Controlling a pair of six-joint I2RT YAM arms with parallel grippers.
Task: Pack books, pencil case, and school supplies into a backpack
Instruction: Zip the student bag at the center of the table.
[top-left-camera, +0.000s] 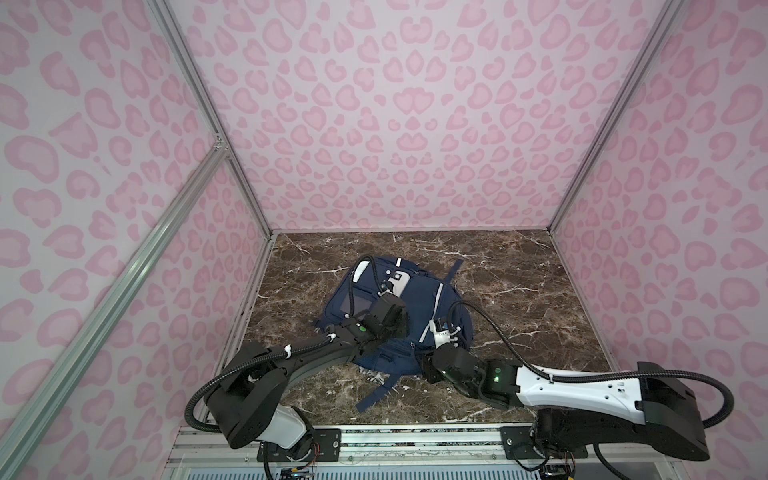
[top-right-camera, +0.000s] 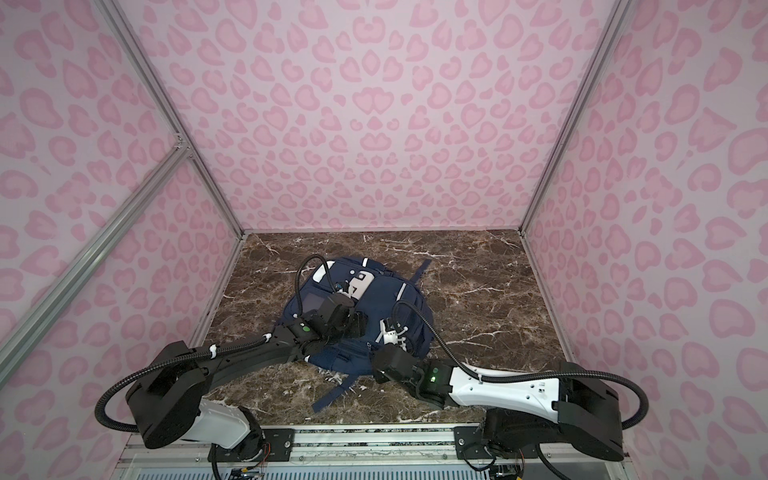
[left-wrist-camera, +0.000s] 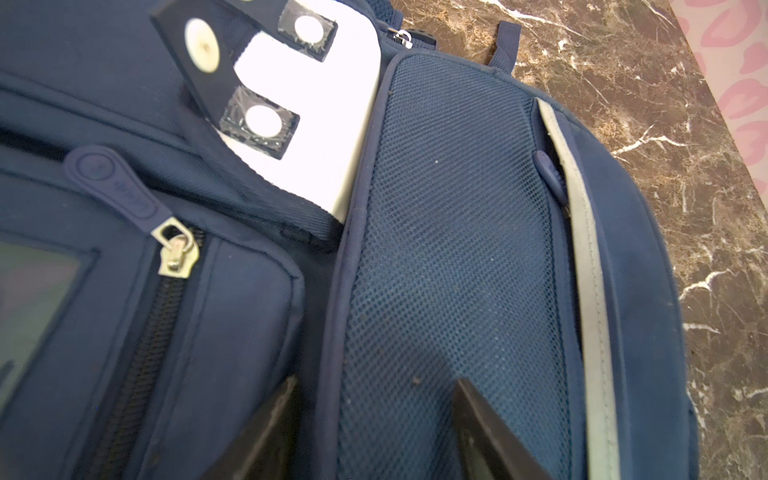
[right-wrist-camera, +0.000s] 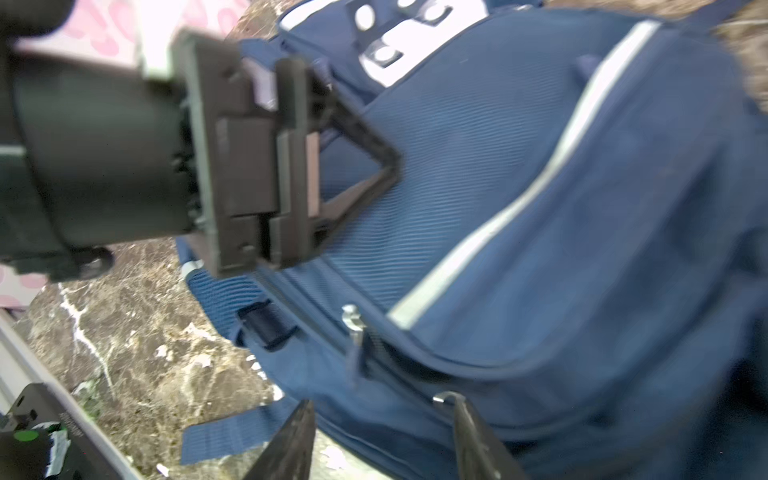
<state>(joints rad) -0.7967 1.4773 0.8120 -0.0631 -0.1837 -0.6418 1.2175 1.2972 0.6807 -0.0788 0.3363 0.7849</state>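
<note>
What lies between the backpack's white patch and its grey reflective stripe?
A navy mesh panel of the backpack, running from white patch to grey reflective stripe; clearest in the left wrist view.

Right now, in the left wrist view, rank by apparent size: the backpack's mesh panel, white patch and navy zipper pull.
Largest: mesh panel.
Middle: white patch.
Smallest: navy zipper pull.
Camera nearness may enlarge the mesh.

Left wrist view: left pincer (left-wrist-camera: 374, 386) fingers run off the frame; backpack (left-wrist-camera: 457, 249) cropped. Right wrist view: smeared, right pincer (right-wrist-camera: 378, 405) fingers cropped too. Both top views: arms (top-left-camera: 316, 353) cover the backpack's middle and its side toward the worktop (top-left-camera: 519, 291) front edge; pincer tips unreadable.
</note>
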